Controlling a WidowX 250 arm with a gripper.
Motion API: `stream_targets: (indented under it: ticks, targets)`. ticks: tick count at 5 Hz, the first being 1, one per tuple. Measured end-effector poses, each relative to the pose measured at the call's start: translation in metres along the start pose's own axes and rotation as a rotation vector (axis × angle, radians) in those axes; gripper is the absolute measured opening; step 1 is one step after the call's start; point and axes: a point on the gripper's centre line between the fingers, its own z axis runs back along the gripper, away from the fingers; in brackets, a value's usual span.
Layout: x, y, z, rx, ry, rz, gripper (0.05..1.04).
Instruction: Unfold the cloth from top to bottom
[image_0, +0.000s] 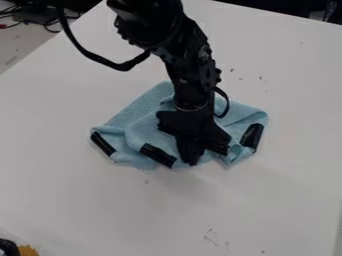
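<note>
Noting bearings first, we set 12 o'clock at the view's top edge and take the tip of the black two-finger gripper (191, 159) as centre. The light blue, crumpled fabric cloth (143, 112) lies directly beneath and behind it on the smooth white tabletop (280, 200), its bulk sweeping from 9 through 12 to 3 o'clock. Its longer spread runs roughly 9 to 3. The tip is over the 6 o'clock margin.

Markers: a short black tape strip (158, 155) sits just beside the tip towards 9 o'clock, its long axis running 10 to 4. Another black strip at the cloth's left corner (102, 143) lies further out, between 9 and 10; a third, on the right-hand flap (252, 136), is near 2.

Gripper state: we cannot tell whether it is released or clenched, nor whether any fabric is held.

Assessment: the cloth appears folded over itself, so we judge the unfolding unfinished. The key relation is tip to lower margin. We would secure the upper layer alone there, then draw it towards 6 o'clock. Catching both layers would probably drag the whole cloth instead of opening it.
</note>
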Motion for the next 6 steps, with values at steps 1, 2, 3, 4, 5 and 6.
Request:
stream_targets:
  ticks: [1, 2, 3, 4, 5, 6]
  targets:
    - [-0.0018, -0.0017, 0.0, 0.018, 0.01, -0.013, 0.219]
    - [-0.0021, -0.0017, -0.0005, 0.019, 0.012, -0.007, 0.471]
    - [-0.0014, -0.003, 0.0, 0.01, 0.007, -0.016, 0.77]
    - [-0.0003, -0.0044, -0.0005, 0.002, 0.0, -0.02, 0.989]
    - [0.0003, -0.0049, -0.002, -0.002, -0.001, -0.01, 0.952]
    - [0.0045, -0.0033, -0.0042, 0.01, -0.003, 0.016, 0.679]
